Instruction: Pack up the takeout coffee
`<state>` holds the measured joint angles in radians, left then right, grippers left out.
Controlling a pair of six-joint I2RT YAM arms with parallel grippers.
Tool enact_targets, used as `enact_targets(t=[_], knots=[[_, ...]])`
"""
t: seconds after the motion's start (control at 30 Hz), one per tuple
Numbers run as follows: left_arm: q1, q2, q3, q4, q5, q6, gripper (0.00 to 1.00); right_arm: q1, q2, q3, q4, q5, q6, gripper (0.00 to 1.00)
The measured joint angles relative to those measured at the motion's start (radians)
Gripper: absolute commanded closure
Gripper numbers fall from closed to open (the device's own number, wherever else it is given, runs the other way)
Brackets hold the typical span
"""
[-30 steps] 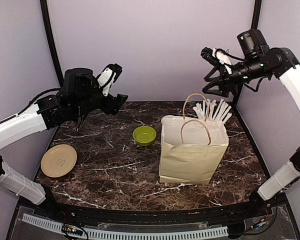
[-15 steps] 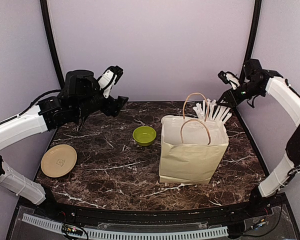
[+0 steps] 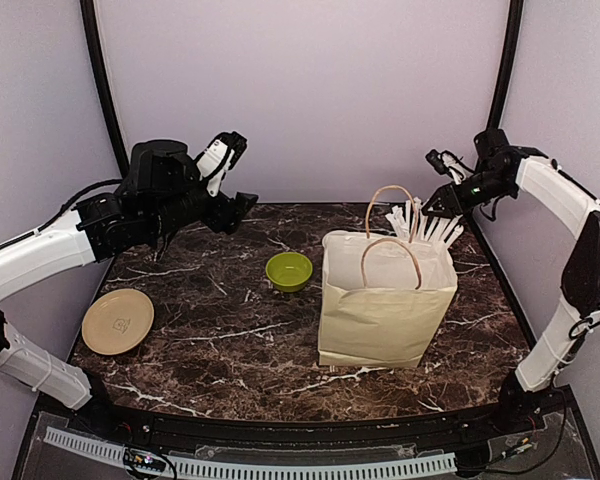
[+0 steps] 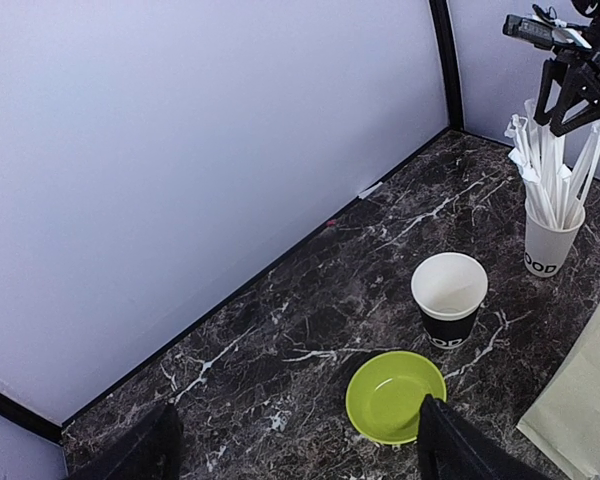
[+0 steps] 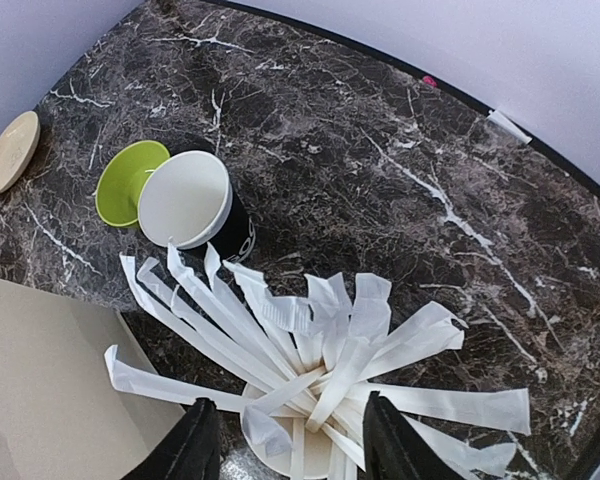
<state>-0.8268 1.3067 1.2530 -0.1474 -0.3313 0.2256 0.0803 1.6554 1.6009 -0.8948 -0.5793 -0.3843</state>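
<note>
On the left wrist view I can make out only part of a dark word, roughly "OOD", on the plain white paper cup (image 4: 552, 245) holding white wrapped straws (image 4: 545, 170); the white print on the black paper coffee cup (image 4: 448, 325) is too small for me to read.

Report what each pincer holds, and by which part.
Nothing is held. The left pincer stands open in the air; the right pincer hangs open over the white straws, gripping none.

We see a lime-green bowl (image 3: 289, 270) left of a cream paper bag (image 3: 385, 315) on the dark marble table (image 3: 230, 350), a tan plate (image 3: 117, 320) far left, and a white cup of wrapped straws (image 4: 551, 248) behind the bag.
</note>
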Motion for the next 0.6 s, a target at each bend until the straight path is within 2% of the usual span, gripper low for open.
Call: enact_targets(t=[0.1,0.17,0.23,0.33,0.6], knots=[[0.000,0.000,0.000,0.000,0.001,-0.001,0.17,0.000,0.019,0.000,0.001,-0.016,0.002,0.73],[0.000,0.000,0.000,0.000,0.001,-0.001,0.17,0.000,0.020,0.000,0.003,-0.027,-0.002,0.76],[0.000,0.000,0.000,0.000,0.001,-0.001,0.17,0.000,0.019,0.000,0.007,-0.035,0.000,0.84],[0.000,0.001,0.000,0.000,0.002,-0.001,0.17,0.000,0.018,0.000,0.016,-0.042,0.006,1.00],[0.000,0.006,0.000,0.000,0.002,-0.002,0.17,0.000,-0.007,0.037,-0.011,-0.053,0.004,1.00]])
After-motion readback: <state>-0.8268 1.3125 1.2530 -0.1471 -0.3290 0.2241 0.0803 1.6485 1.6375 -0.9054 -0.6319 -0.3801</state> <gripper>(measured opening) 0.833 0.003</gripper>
